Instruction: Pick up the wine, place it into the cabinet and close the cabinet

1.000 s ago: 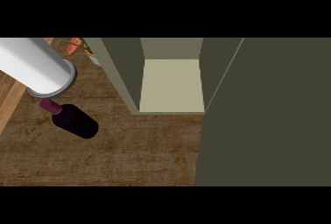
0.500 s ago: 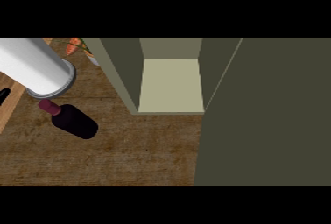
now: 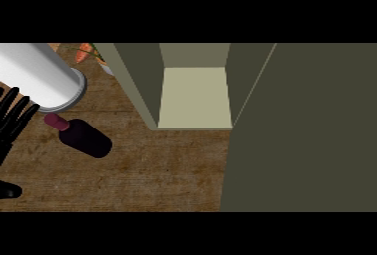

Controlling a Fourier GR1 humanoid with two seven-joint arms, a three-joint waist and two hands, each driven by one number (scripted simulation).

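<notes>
Wooden counter [image 3: 162, 174]: wine bottle [image 3: 86, 139] sits left of the open cabinet [image 3: 195, 99].
Our left hand [image 3: 13, 119] is spread, empty; we'd grip the heavy, slick, breakable glass round its body.

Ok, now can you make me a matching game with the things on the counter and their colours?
Things:
1. wine bottle
2. left hand
3. cabinet shelf
4. cylinder

Colours:
A. black
B. pale cream
C. dark red
D. white

Pairs: 1-C, 2-A, 3-B, 4-D
</notes>
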